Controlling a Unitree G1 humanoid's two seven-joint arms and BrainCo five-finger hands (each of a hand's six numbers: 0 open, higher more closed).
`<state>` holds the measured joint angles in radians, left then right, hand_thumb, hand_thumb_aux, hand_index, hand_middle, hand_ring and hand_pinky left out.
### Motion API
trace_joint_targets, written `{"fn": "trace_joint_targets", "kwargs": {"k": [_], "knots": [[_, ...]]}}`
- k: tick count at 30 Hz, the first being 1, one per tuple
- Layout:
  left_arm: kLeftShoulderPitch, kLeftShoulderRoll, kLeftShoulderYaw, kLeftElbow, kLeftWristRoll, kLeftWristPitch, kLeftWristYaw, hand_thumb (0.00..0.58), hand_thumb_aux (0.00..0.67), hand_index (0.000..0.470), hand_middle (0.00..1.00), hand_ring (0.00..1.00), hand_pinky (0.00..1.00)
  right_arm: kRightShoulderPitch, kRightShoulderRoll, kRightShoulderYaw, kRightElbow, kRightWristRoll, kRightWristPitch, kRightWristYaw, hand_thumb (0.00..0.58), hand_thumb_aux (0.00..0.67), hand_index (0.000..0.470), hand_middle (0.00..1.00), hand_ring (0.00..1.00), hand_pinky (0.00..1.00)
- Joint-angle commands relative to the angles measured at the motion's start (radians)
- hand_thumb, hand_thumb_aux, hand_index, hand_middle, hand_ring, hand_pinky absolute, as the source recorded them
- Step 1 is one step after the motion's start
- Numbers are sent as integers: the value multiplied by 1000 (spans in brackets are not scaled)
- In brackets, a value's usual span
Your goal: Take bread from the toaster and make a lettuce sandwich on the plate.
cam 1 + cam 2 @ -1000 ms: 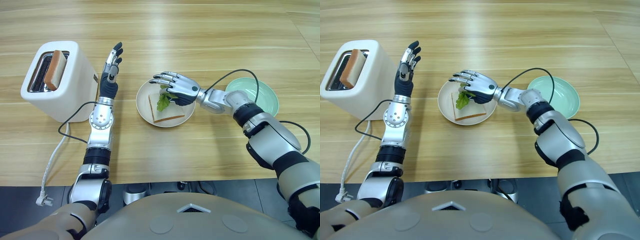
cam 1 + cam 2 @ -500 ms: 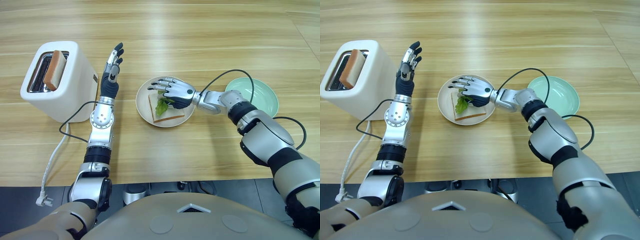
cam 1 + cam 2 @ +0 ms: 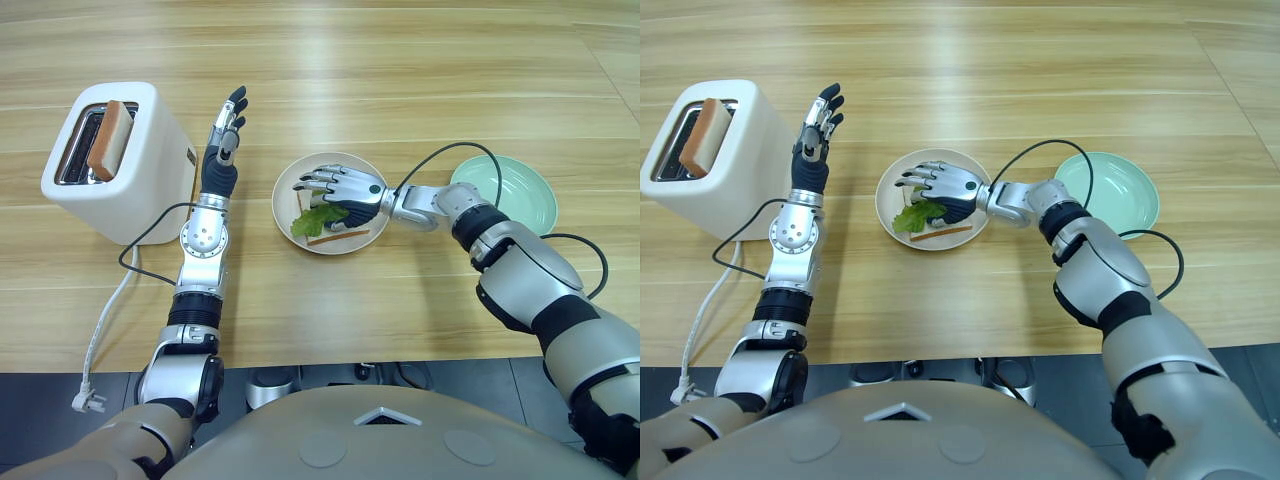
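Cream toaster (image 3: 150,195), green lettuce (image 3: 310,220), beige plate (image 3: 281,198), mint bowl (image 3: 527,196), wood-grain table (image 3: 400,60).

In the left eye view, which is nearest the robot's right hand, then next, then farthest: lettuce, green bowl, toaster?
1. Lettuce, right by the right hand.
2. Green bowl, off to the right.
3. Toaster, far left.

No text, label or number can be read anywhere.

CAMERAS | we look from two head-mounted stereo eyes, set side by side | facing: forward and down onto the worktop (image 3: 400,60) | range: near | overlap: we see toaster (image 3: 150,170) through green bowl (image 3: 520,195) in both views
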<state>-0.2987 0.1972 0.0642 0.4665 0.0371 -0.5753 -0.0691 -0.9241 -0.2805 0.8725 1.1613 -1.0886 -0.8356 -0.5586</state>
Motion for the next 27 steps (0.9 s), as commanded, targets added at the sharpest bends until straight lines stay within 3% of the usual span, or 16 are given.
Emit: {"fn": "trace_joint_targets", "kwargs": {"k": [1,16,27], "knots": [[3,4,-1,22,6,3,-2,0,0,0,0,0,0,7,-1,1,11,13,6,12,0,0,0,0,0,0],[-2,6,0,36,4,-3,-5,0,0,0,0,0,0,4,-14,-28,4,53,-1,-7,0,0,0,0,0,0],[28,33,36,-135,4,-7,25,0,0,0,0,0,0,13,-132,-329,-210,337,-108,-48,0,0,0,0,0,0]]}}
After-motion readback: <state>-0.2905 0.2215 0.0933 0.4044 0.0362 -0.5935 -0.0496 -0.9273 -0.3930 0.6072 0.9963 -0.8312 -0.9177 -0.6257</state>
